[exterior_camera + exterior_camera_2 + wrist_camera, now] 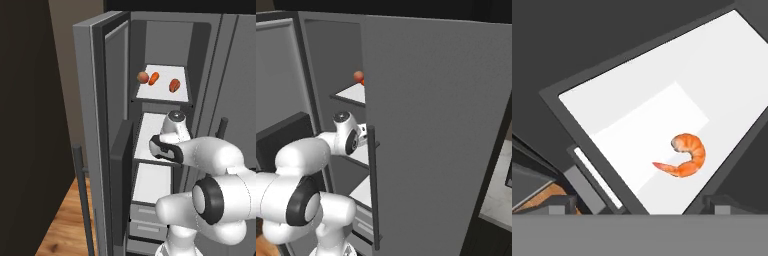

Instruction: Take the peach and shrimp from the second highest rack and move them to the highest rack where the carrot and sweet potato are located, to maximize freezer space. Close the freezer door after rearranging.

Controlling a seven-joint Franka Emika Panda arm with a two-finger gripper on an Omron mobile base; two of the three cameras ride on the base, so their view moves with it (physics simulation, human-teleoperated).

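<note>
Hand view showing shrimp [683,156] lying alone on second rack [662,95], peach [143,77] already up top. Hovering above with pincer [640,202] spread wide; next, dropping straight down, closing around shrimp.

A wood floor [62,225] shows at the bottom left, beside a big dark wall [30,125]. A thin dark handle runs down the open door. Low in the cold box sit two grey drawers [147,222], one above the other. Far to the right is a bit of pale counter [498,200]
</note>
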